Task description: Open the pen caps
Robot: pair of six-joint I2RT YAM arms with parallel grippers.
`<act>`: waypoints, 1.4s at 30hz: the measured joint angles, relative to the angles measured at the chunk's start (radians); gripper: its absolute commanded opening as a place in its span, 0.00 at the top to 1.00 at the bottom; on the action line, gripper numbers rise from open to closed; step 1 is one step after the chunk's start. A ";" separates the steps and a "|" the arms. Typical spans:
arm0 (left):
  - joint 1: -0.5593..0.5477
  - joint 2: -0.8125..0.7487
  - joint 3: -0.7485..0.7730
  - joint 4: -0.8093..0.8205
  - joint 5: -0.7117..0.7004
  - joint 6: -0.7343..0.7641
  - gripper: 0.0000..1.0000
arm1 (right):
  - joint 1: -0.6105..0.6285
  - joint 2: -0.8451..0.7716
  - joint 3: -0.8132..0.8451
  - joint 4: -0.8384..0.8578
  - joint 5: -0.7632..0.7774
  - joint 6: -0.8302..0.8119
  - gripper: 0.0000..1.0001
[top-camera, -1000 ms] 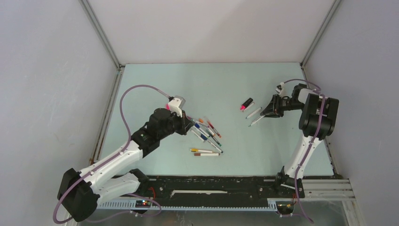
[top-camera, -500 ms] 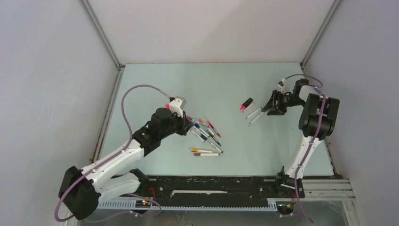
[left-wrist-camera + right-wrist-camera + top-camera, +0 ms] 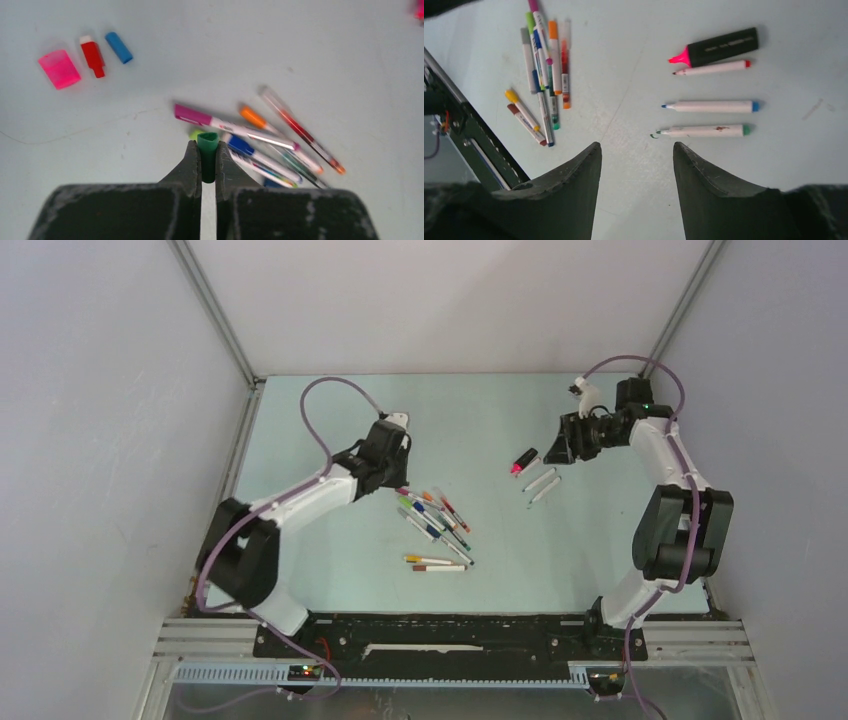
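Pale table (image 3: 480,420), green cap (image 3: 207,156) in left gripper (image 3: 207,146)

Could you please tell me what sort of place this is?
Probably a robot lab cell: plain walls enclose a pale table, left arm and right arm bolt to a rail, pens lie scattered.

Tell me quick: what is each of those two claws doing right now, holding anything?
The left gripper is closed on a green cap.
The right gripper is open, holding nothing.
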 measured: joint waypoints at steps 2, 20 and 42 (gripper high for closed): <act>0.024 0.088 0.063 -0.021 -0.016 -0.006 1.00 | 0.033 -0.021 -0.008 -0.002 -0.001 -0.020 0.43; 0.145 0.540 0.474 -0.179 -0.023 -0.047 0.88 | 0.056 -0.093 -0.063 -0.029 -0.021 -0.079 0.43; 0.171 0.447 0.412 -0.179 0.031 -0.024 0.63 | 0.077 -0.098 -0.065 -0.047 -0.027 -0.116 0.43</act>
